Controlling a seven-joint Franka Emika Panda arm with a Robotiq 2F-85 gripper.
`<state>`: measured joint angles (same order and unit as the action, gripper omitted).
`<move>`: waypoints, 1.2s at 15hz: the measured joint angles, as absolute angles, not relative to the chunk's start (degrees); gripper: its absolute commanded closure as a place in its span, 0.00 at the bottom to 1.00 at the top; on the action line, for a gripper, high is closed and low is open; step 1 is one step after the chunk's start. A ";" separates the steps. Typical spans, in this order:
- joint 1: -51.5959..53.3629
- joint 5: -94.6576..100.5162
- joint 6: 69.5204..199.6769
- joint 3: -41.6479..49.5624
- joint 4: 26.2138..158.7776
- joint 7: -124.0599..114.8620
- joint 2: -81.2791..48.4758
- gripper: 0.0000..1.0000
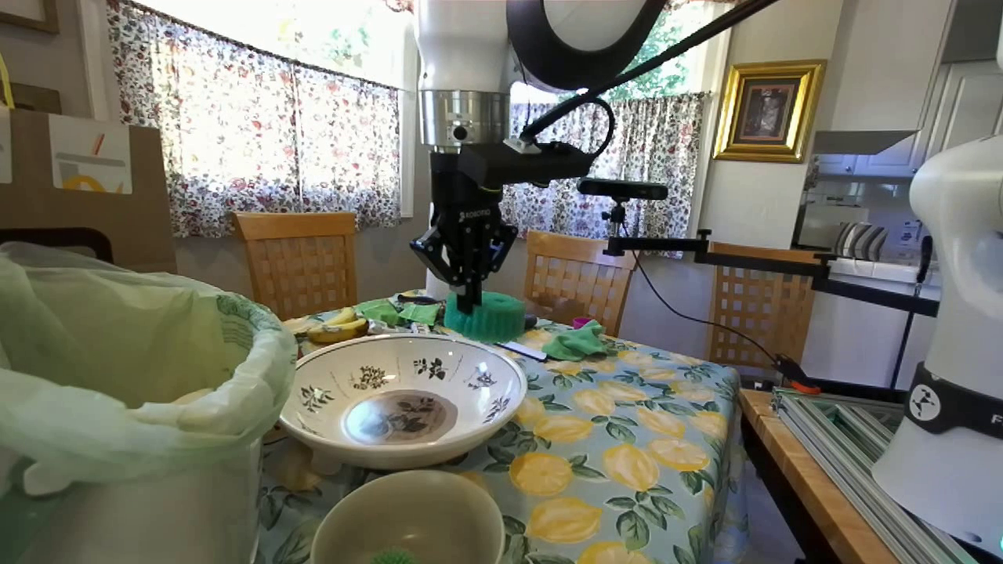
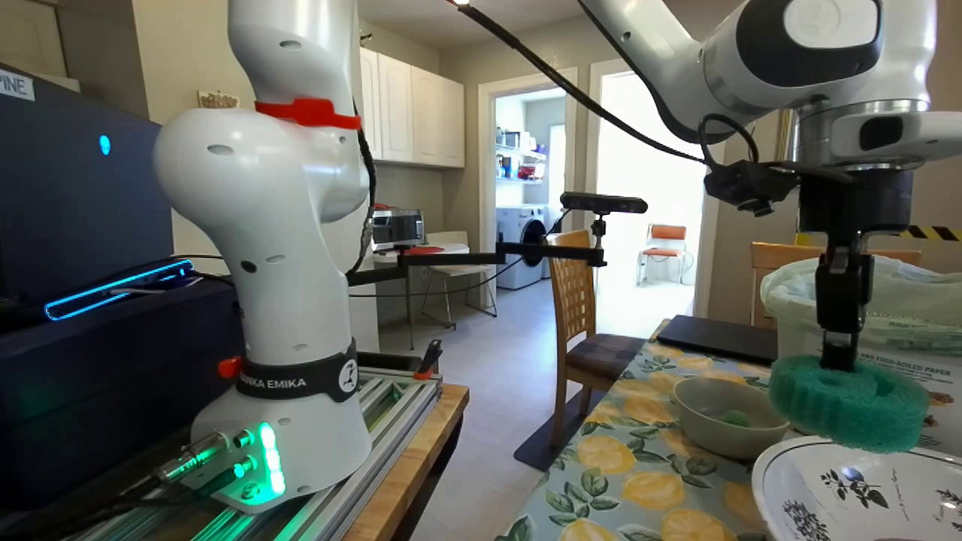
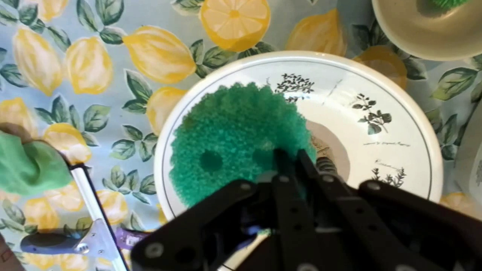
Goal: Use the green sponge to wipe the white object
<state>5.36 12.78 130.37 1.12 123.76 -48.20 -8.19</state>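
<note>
- While the gripper (image 3: 290, 154) pinches the edge of the scalloped green scrub sponge (image 3: 237, 131), fingers nearly together, the pick looks done; wiping is probably next.
- Sponge hangs right at the fingertips, broad face roughly level; round, so no real long axis. Single gripper, no nearer one to choose.
- Key relation: cream bowl (image 2: 706, 436) lies lower than the gripper and off to its side: up and right of the fingertips in the wrist view, just past the rim of the herb-print serving dish (image 3: 414, 162), taken as the white object to wipe.
- Dish lies under the gripper; no sponge contact with it visible. Reaching it likely calls for a move down.
- Containers: bowl holds a green bristly scrubber (image 3: 450, 3). Dish shows herb prints inside.
- White bin (image 1: 180, 509) with pale-green bag liner (image 1: 270, 345) stands beyond the dish from the gripper, beside the bowl; something pale inside, can't tell what.
</note>
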 measured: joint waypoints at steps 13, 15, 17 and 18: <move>1.25 12.62 130.51 4.45 124.57 -48.25 -8.24 0.98; -0.61 12.62 130.51 6.27 124.58 -48.25 -8.66 0.98; -2.05 12.62 130.56 7.59 124.75 -48.25 -9.39 0.98; -2.42 12.63 130.66 8.04 125.04 -48.25 -9.78 0.98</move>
